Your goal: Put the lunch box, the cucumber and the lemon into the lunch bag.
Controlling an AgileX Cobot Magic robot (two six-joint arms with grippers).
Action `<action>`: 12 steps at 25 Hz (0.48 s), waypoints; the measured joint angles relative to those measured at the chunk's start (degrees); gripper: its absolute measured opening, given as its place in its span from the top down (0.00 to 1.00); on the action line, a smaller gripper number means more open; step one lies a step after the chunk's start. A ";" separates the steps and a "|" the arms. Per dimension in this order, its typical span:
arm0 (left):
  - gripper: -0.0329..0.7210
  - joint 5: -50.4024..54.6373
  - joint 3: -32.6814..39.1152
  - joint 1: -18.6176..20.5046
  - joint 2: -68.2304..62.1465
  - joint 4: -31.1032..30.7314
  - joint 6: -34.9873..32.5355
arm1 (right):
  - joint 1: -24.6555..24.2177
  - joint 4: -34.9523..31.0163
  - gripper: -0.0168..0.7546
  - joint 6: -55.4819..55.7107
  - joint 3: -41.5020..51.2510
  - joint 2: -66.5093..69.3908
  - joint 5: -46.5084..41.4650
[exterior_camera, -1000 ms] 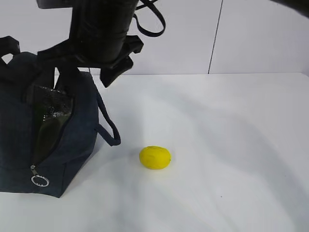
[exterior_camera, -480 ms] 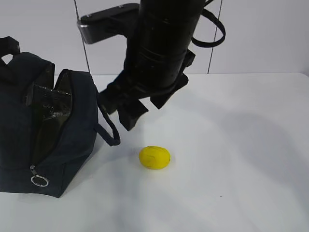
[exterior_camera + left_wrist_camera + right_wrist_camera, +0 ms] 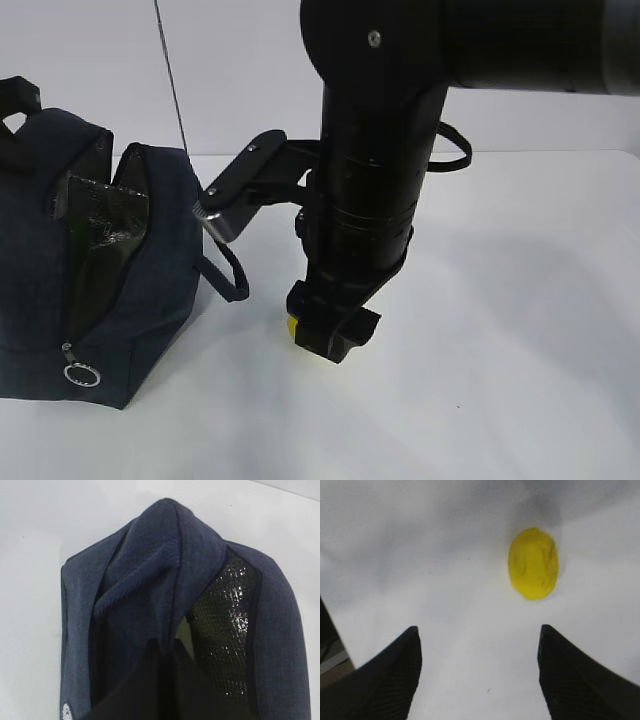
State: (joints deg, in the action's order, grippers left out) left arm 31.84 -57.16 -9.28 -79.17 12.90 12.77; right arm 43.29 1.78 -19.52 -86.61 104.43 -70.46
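Swung down from beside the lunch bag (image 3: 110, 260), the right gripper (image 3: 480, 675) now hangs wide open and empty over the lemon (image 3: 533, 563), which lies on the table toward one o'clock of its jaws, long axis pointing twelve-to-six.

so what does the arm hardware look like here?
Right arm: glossy black cylindrical segments, a screw head near the top joint, a black cable loop at its side, a silver-edged bracket. Right gripper: two matte black wedge fingers with fine ribbing. Left arm's hardware isn't discernible.
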 joint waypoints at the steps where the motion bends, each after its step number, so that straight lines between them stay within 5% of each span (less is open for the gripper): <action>1: 0.97 0.00 0.00 0.00 0.00 0.00 0.00 | 0.00 0.00 0.27 -2.07 0.55 0.00 1.29; 12: 0.97 0.00 0.00 0.00 0.00 -1.18 -0.10 | -0.35 3.62 0.27 -12.46 1.08 2.79 14.02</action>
State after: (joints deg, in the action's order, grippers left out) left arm 31.84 -57.16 -9.28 -79.17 11.73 12.67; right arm 42.93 5.40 -31.99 -85.53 107.22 -56.44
